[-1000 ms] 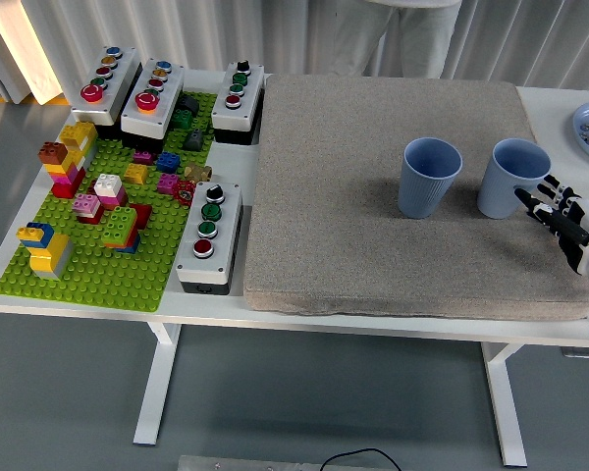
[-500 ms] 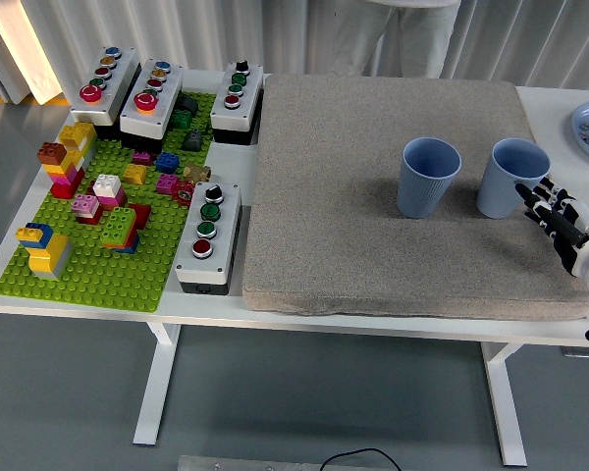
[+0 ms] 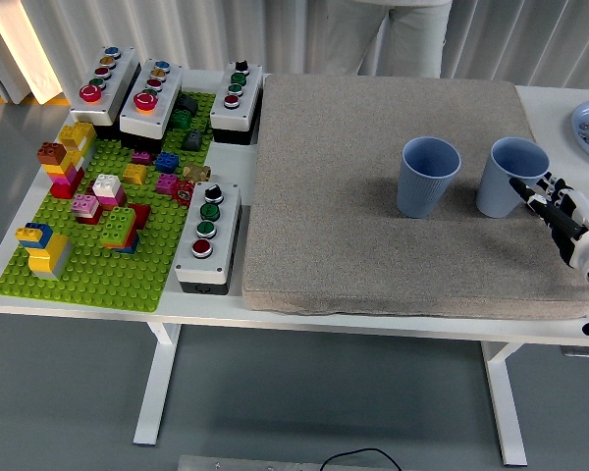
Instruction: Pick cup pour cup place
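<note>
Single head view — high on the robot's side, facing forward and down, whole white table in frame

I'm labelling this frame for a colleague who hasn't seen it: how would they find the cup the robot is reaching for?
Look at the grey mat covering the table's right half. Two blue cups stand side by side near its right edge. It is the right cup, beside the robot's right hand; the left cup stands alone.
</note>
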